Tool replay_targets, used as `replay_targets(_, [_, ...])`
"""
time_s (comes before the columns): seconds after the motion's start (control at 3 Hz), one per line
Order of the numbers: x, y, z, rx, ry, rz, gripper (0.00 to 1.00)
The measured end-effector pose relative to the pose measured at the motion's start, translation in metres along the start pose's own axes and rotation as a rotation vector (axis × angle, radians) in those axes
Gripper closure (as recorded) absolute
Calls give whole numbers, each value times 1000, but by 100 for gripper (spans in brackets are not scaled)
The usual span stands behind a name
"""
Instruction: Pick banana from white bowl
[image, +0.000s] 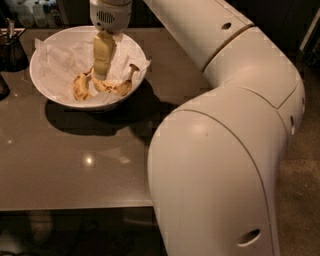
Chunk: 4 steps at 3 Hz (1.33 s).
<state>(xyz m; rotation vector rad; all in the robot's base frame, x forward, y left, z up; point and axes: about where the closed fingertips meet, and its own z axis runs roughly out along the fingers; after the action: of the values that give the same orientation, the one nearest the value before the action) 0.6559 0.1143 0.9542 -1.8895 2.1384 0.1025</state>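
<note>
The white bowl (34, 70), lined with crumpled white paper, stands at the back left of the table. In it lies the long curved banana (120, 88), its brownish stem end pointing up and to the right. A shorter, stubbier banana (80, 87) lies to its left. My gripper (100, 75) reaches straight down into the bowl from above. Its tip is at the left end of the long banana, just behind it. The two fruits meet just left of the gripper's cream body.
The brown table (75, 160) has its front edge near the bottom of the view. A dark container (11, 50) stands at the table's left edge beside the bowl. My large white arm (225, 150) fills the right half of the view.
</note>
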Motion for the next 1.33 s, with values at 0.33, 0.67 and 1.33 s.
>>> replay_targets(0.33, [-4,-3,10,-19,1,-2,36])
replay_targets(0.67, [-8,-4,18,-32,7,-7,35])
replay_targets(1.33, [-13,-7,33,-51,23,-20,45])
